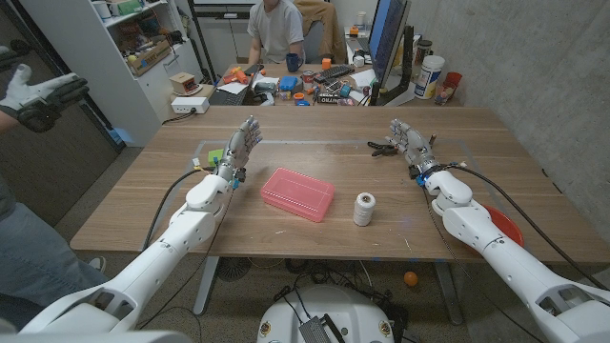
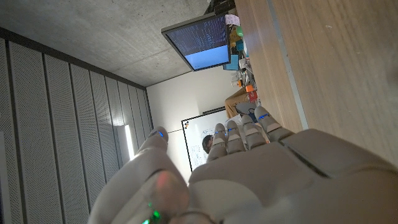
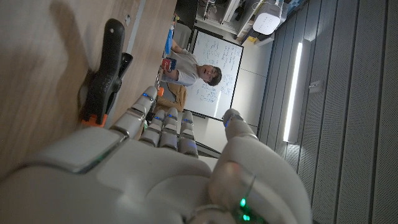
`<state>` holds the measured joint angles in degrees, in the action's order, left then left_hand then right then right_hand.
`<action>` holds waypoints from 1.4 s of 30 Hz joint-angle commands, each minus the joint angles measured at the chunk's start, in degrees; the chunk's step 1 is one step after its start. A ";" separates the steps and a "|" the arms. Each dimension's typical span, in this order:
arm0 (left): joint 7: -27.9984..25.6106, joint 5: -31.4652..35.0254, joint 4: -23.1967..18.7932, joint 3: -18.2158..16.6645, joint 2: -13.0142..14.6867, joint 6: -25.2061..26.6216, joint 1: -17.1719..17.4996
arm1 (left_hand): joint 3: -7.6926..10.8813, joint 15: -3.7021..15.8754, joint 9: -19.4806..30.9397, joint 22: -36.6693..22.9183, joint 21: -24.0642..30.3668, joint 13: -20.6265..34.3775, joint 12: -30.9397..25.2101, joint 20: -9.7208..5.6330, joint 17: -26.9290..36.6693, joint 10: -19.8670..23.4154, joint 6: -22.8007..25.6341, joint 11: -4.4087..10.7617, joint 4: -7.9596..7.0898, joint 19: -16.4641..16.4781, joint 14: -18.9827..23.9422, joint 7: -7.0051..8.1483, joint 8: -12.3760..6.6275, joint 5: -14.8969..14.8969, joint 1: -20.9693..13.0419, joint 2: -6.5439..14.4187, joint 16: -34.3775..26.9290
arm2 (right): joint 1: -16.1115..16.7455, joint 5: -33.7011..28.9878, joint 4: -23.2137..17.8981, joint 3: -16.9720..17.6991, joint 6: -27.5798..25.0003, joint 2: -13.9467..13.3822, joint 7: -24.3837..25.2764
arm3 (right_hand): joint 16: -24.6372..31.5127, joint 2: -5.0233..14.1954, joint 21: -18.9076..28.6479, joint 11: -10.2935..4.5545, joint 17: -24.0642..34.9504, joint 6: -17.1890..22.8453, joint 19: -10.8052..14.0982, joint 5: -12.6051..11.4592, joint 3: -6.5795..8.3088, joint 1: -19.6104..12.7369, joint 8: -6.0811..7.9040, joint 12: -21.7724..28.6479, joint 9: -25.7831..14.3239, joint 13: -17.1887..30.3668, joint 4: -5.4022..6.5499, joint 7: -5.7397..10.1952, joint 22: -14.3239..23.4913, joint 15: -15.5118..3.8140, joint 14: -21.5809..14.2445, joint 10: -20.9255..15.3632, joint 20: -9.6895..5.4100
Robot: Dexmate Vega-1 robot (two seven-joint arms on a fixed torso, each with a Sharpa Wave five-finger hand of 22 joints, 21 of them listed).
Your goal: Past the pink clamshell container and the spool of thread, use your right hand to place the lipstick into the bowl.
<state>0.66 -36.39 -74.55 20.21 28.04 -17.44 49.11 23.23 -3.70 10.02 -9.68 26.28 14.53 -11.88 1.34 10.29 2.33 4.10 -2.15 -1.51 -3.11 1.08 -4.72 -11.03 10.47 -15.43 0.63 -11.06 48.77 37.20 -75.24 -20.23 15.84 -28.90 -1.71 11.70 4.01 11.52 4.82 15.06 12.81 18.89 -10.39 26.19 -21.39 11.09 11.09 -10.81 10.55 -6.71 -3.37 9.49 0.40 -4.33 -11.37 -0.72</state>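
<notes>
Right hand [image 1: 408, 141] being held released near black clamp [image 1: 383, 148], left hand [image 1: 241, 145] released, pink clamshell container [image 1: 297, 193] beside spool of thread [image 1: 364, 209]

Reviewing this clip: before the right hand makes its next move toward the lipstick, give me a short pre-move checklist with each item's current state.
1. Right hand free, fingers apart: ok.
2. Left hand holding nothing, away from the centre: ok.
3. Lipstick located: cannot tell.
4. Bowl located: cannot tell.
5. Pink clamshell container closed, lying at mid table: ok.
6. Spool of thread upright, apart from the container: ok.
7. Black clamp lies right beside the right hand: not ok, may get knocked.
</notes>
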 commanded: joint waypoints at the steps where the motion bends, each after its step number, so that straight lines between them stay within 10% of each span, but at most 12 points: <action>1: 0.01 1.82 -0.10 -2.37 -2.29 0.15 1.26 | 0.41 -0.51 0.18 -0.13 0.11 0.00 -0.25 0.12 0.13 0.43 0.27 -0.33 0.21 -0.60 -0.08 -0.40 -0.28 0.38 -0.49 0.07 -0.35 | 0.86 -2.33 -1.34 1.68 -1.79 0.79 -0.56 | 0.25 0.03 0.15 -0.01 0.11 0.35 0.51 -0.21 0.26 -0.35 0.17 0.32 -0.15 0.26 0.00 -0.09 0.25 0.18 -0.50 -0.43 0.08; 42: 0.95 3.37 -4.86 -5.78 -1.76 1.82 4.13 | 1.10 -0.29 0.22 -0.20 -1.72 -1.31 0.15 1.29 0.12 -0.48 0.64 -0.04 1.59 -1.03 -0.92 0.06 0.04 0.07 -1.33 1.19 0.16 | 3.74 -16.73 -14.04 4.78 -5.99 -9.40 6.95 | 0.99 2.02 -0.20 -1.01 -1.85 -0.31 1.68 -0.26 2.04 -6.81 0.13 0.61 -0.15 0.45 -3.28 2.05 0.25 0.02 -4.68 -2.60 1.08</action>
<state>1.61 -33.27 -78.24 14.66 25.81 -16.13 52.71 24.18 -3.82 10.01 -9.74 24.78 13.21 -11.87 2.57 10.27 2.10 4.31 -1.93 -0.22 -3.71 0.55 -4.50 -11.03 10.47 -16.40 1.60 -11.05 51.51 24.85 -85.75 -16.48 11.71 -34.75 1.84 12.58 6.06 11.52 4.09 13.30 12.17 20.32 -10.39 28.04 -27.18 11.09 11.53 -10.79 10.81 -9.53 -1.93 9.48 0.60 -8.62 -13.52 0.31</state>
